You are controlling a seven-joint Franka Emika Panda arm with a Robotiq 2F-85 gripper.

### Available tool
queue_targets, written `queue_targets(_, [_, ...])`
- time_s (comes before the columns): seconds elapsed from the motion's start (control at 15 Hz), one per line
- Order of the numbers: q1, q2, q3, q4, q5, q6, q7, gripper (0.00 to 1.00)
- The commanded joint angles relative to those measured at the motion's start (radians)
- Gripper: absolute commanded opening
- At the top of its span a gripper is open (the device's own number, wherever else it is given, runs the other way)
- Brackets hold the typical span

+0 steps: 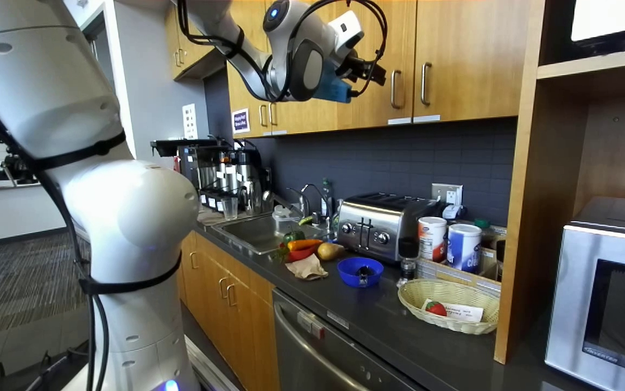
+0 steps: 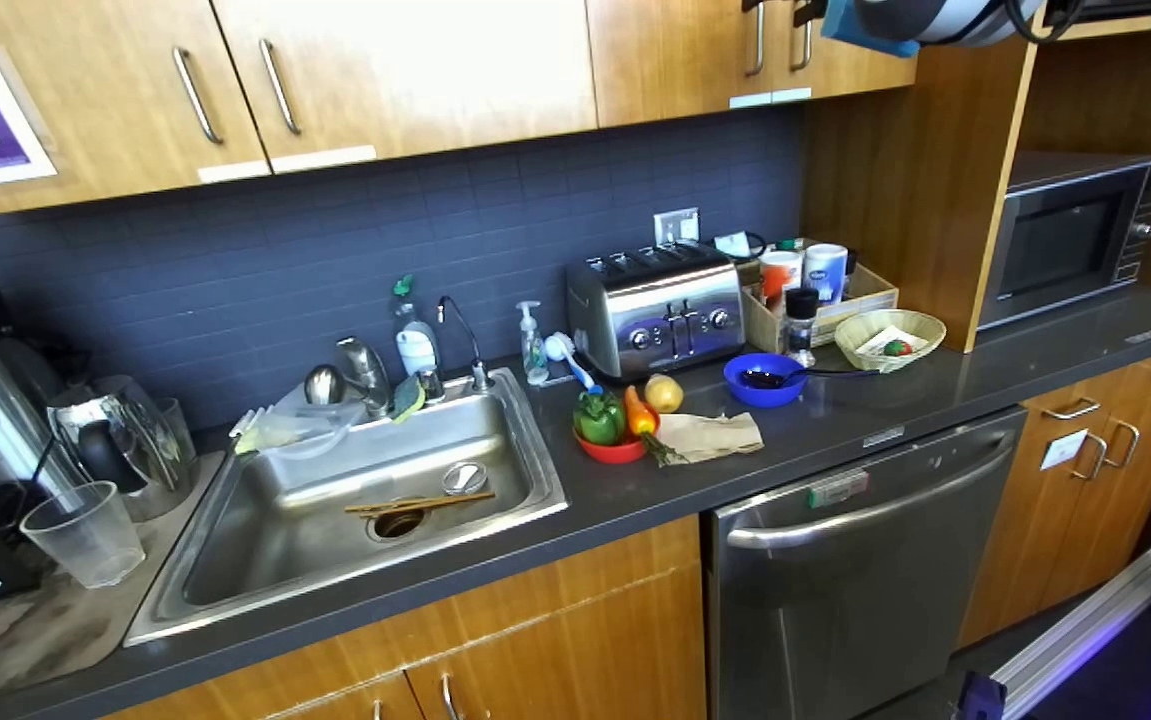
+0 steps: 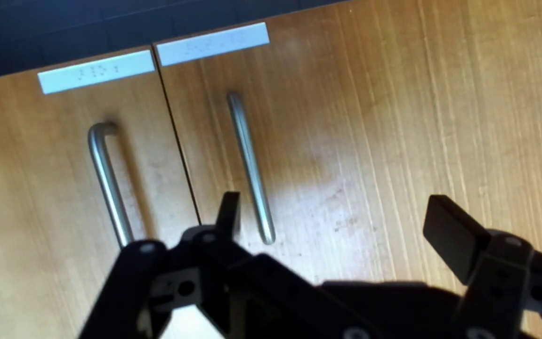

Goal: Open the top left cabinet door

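Facing the top left cabinet door (image 1: 399, 38), the Robotiq gripper (image 3: 339, 219) stood wide, its fingers (image 3: 459, 240) well apart, nothing held. Door closed; left leaf of the pair above the stainless-steel toaster (image 2: 655, 300), slim silver bar handle (image 3: 251, 168) upright along its right edge. In the wrist view, which stood upside down, the bar showed between the fingers, nearer the one toward the right-hand door (image 1: 475, 54); no contact made out, depth uncertain. Judged the panel stiff, flat, moderately light on its hinges, presumably hung at the left, maybe catching at first pull. Bar read as smooth metal: rigid, not fragile, likely slippery in a shallow pinch. Best hold seemed mid-bar, pads squared across it and seated deep, then a pull to the near side, arcing left. The right-hand door's own handle (image 3: 110, 188) stood just beside, a likely wrong catch if the approach drifted right.
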Motion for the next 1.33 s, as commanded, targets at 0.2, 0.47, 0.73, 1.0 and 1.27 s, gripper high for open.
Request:
queue_targets(0.2, [-0.035,0.027,0.029,0.006,-0.008,-0.001,0.012,1.0])
queue_targets(0.47, [-0.035,0.024,0.029,0.006,-0.007,-0.001,0.012,1.0])
queue_targets(0.73, [-0.013,0.025,0.012,0.002,0.003,0.01,0.006,1.0])
queue_targets(1.0, [0.032,0.006,-0.021,0.012,-0.002,0.001,0.038,1.0])
queue_targets(1.27, [0.057,0.009,-0.043,0.055,-0.005,0.001,0.048,1.0])
